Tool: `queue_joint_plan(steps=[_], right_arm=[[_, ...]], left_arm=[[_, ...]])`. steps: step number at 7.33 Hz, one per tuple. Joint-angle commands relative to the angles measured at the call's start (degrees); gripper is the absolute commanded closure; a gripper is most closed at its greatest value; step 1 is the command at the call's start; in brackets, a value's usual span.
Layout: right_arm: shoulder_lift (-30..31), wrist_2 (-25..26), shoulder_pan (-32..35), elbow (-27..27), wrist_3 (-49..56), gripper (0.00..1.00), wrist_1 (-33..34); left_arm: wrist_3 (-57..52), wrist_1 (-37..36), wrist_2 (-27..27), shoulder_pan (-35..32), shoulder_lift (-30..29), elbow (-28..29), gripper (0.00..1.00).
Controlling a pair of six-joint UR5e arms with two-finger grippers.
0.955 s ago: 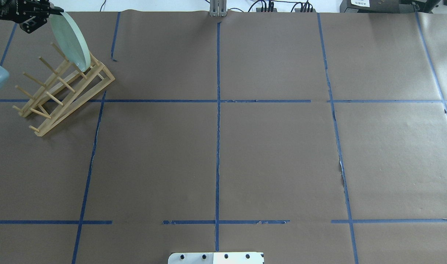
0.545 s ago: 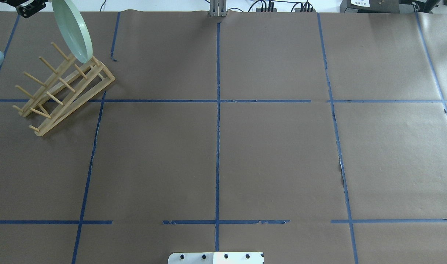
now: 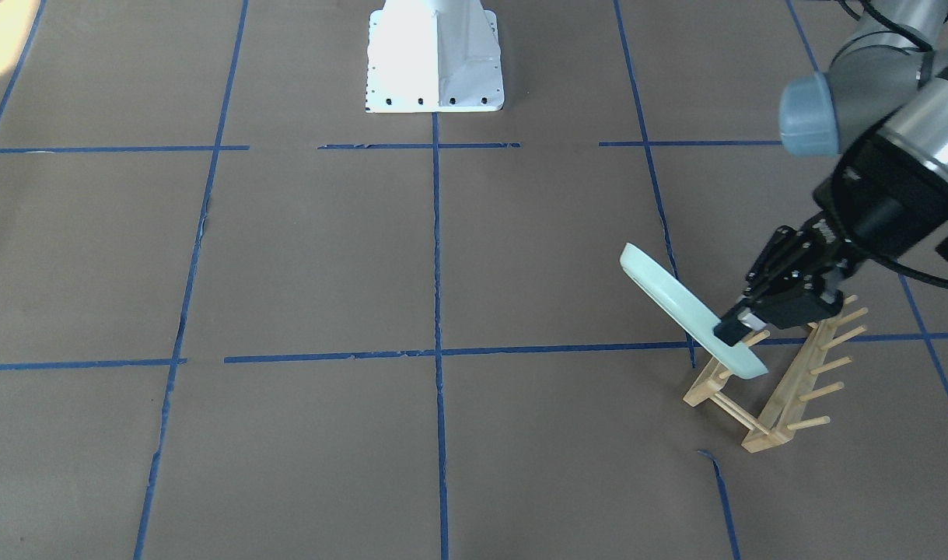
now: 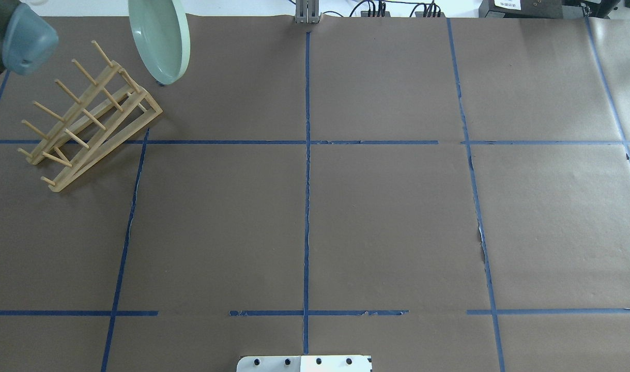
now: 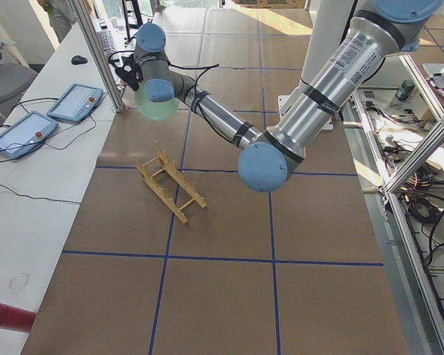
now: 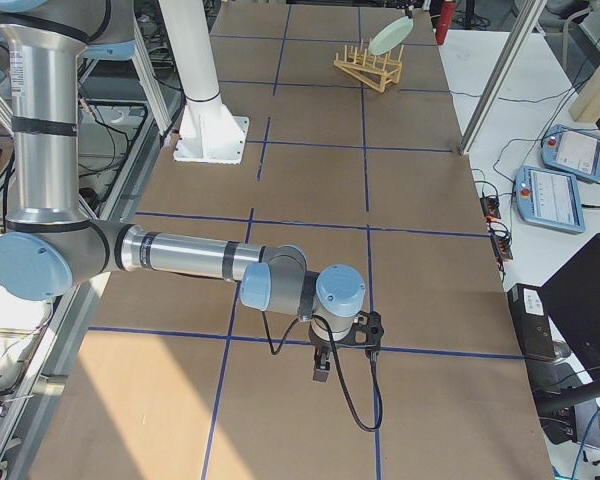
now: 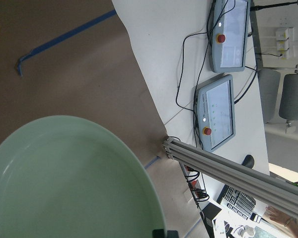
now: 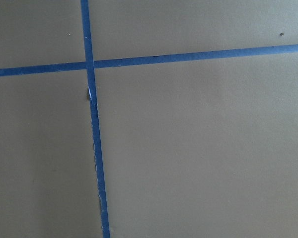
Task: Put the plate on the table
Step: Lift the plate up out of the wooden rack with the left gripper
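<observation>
the left jaws pinch the plate (image 3: 680,305) by its rim. the plate hangs in the air, steeply tilted, over the desk (image 4: 387,217) and just beside the far end of the wooden rack (image 3: 777,389), touching neither. the rack stands on the desk with nothing in it. the right arm (image 6: 180,258) reaches low over the desk near a crossing of 2 blue tape lines (image 8: 91,64), well apart from the plate. the right jaws are spread.
</observation>
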State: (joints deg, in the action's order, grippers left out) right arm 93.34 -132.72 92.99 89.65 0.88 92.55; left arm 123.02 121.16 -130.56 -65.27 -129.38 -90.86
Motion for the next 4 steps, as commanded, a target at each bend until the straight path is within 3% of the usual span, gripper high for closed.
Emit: queue_joint_plan(steps=[1, 2, 4], right_arm=[[0.00, 0.00, 0.00, 0.00, 0.00, 0.00, 0.00], [0.00, 0.00, 0.00, 0.00, 0.00, 0.00, 0.00], [0.00, 0.00, 0.00, 0.00, 0.00, 0.00, 0.00]], left_arm=[[-11.42, -24.54, 14.56, 14.92, -5.06, -3.80, 1.00], [-17.67, -34.31, 20.03, 21.00, -6.83, -3.36, 1.00], [-26.91, -42.55, 22.97, 28.49, -7.02, -0.83, 1.00]])
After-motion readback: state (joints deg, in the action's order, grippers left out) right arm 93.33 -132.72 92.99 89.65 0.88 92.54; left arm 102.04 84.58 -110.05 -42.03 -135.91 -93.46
